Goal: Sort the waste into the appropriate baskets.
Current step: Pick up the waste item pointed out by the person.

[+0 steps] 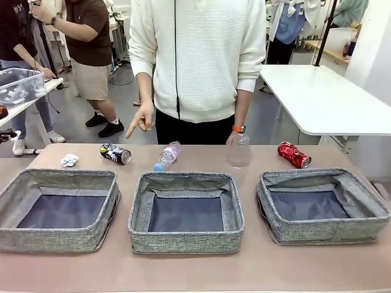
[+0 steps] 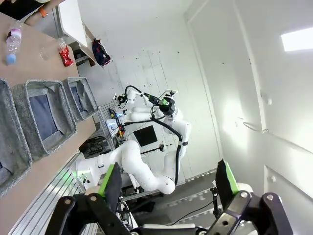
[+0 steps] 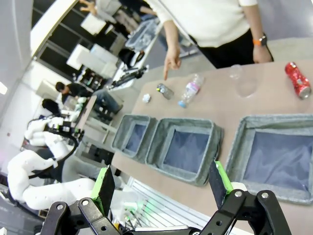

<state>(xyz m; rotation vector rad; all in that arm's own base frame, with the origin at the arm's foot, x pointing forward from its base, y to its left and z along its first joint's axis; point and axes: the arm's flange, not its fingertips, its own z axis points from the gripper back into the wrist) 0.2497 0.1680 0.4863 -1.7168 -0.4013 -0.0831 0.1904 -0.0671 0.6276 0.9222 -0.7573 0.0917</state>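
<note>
Along the bench (image 1: 195,271) three grey baskets (image 1: 183,241) sit empty. Behind them lie the paper ball (image 1: 69,160), crushed silver can (image 1: 115,154), bottle (image 1: 167,155), cup (image 1: 238,151) and red can (image 1: 294,154), so sorting looks unstarted. The left end effector (image 2: 167,181) and right end effector (image 3: 161,182) both gape wide, holding nothing.

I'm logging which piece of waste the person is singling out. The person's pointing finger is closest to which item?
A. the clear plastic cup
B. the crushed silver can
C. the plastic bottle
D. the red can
B: the person's hand points an index finger down just above the crushed silver can, while the bottle, cup and red can lie farther along the table.
</note>
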